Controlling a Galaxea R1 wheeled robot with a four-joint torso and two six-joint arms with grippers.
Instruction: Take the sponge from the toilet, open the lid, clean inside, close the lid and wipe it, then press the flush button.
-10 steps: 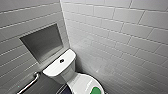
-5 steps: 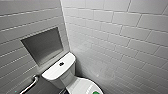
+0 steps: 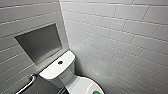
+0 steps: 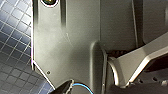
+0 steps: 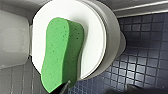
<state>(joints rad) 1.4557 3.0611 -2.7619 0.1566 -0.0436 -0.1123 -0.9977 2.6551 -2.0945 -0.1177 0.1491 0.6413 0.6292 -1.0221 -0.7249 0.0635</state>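
one sponge (image 5: pixel 62 52), flat on the closed lid (image 5: pixel 94 37), long axis crosswise, parallel to the toilet tank (image 5: pixel 12 37). it's directly under my right wrist, so right arm is nearer. right gripper (image 5: pixel 64 87) opening: can't tell.

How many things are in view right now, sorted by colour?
White: 2 (toilet, lid)
Green: 1 (sponge, lying on the lid)
Dark: 1 (flush button)
Metal: 1 (grab rail)
Total: 5
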